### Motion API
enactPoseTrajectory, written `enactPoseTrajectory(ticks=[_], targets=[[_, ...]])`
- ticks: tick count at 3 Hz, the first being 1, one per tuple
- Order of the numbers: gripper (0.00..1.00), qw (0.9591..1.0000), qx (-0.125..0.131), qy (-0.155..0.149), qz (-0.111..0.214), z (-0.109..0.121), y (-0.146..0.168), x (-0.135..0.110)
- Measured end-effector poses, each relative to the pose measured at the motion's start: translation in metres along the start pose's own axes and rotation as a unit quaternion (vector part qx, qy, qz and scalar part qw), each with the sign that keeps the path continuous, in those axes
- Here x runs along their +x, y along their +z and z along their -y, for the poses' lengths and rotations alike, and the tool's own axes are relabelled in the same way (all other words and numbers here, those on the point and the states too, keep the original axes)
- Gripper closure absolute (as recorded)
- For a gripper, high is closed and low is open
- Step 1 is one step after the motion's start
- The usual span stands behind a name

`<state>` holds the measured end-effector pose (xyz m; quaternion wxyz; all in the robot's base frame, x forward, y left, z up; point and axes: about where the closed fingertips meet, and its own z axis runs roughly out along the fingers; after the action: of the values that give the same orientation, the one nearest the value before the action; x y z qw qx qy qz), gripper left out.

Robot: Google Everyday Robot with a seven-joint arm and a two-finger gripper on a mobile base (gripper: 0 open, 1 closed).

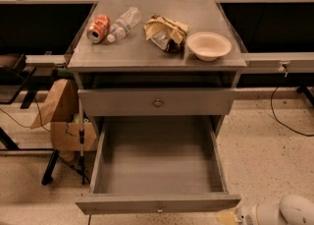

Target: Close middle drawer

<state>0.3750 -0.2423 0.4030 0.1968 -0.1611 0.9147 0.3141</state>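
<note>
Now tool (228,217) at 5 o'clock beside open middle drawer (157,162) front, prob. to push; grip state can't tell.

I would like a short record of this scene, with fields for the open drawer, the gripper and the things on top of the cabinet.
middle drawer: pulled far out, nothing inside
knob: small, at the centre of its front panel
gripper: bottom right corner of the view, near the right end of that panel; contact cannot be told
cabinet top: red can and clear bottle lying down, crumpled bag, white bowl upright
</note>
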Motion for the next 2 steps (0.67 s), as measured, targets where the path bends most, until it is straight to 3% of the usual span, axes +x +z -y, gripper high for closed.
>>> enactPoseTrajectory(ticks=[1, 2], targets=[[1.0, 0.9994, -0.009, 0.008, 0.033, 0.0043, 0.0055, -0.028], [1.0, 0.9985, -0.006, 0.015, 0.052, 0.003, 0.0023, -0.0313]])
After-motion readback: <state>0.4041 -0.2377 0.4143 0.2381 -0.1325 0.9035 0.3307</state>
